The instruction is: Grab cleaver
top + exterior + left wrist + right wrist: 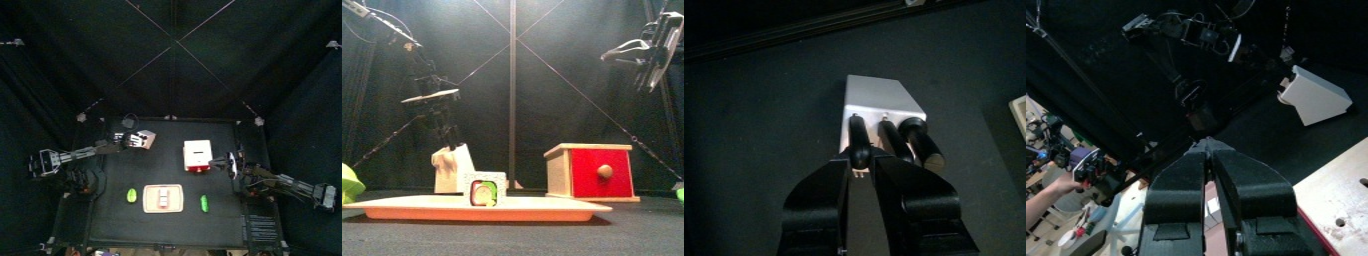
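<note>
The knife block is a small light-grey and white block of black-handled knives standing on the table left of the middle, also seen from above. My left gripper slants down onto its top. In the left wrist view the knife block shows pale just past my left gripper, whose jaws stand a little apart on either side of a black knife handle; I cannot see a firm grip. My right gripper is shut and empty, held high at the table's right side, right gripper.
A white-and-red box stands right of the knife block. A flat tray at the front carries a small roll. Green pieces lie on both sides of the tray. A person's hand shows beyond the curtains.
</note>
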